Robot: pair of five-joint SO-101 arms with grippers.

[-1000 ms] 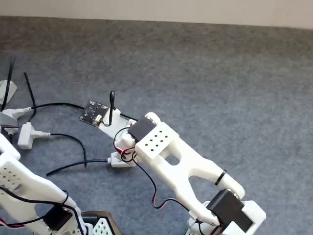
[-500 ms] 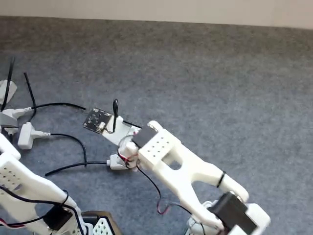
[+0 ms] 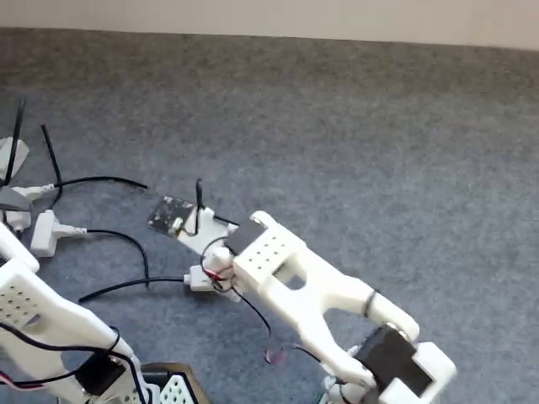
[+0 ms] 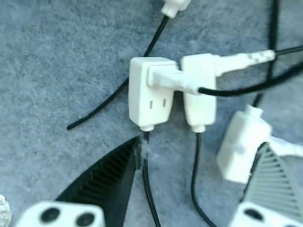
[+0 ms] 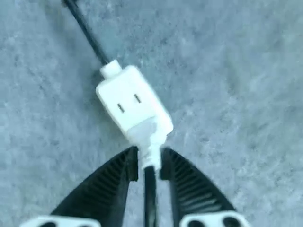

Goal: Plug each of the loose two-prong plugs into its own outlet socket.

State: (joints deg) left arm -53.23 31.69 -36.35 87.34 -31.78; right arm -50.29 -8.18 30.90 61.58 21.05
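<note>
A white outlet socket (image 5: 133, 107) with two slots lies on the grey carpet, a black cord leaving its far end. A white two-prong plug (image 5: 149, 143) meets its near end, and my right gripper (image 5: 147, 161) is opening around the plug's neck. From above, that plug and socket (image 3: 200, 279) lie just under the right arm's tip. In the left wrist view, two other white sockets lie side by side, each with a plug in it. My left gripper (image 4: 201, 144) hangs open just short of them.
Black cords (image 3: 126, 239) trail over the carpet at the left. More white and grey plug pieces (image 3: 44, 231) sit near the left edge beside the left arm (image 3: 38, 324). A further white plug (image 4: 240, 147) lies by the grey finger (image 4: 272, 182).
The right arm has shifted its tip slightly toward the near right, its wrist dropping lower over the plug. The left arm has begun to rise; the plugs at the left have stayed put.
</note>
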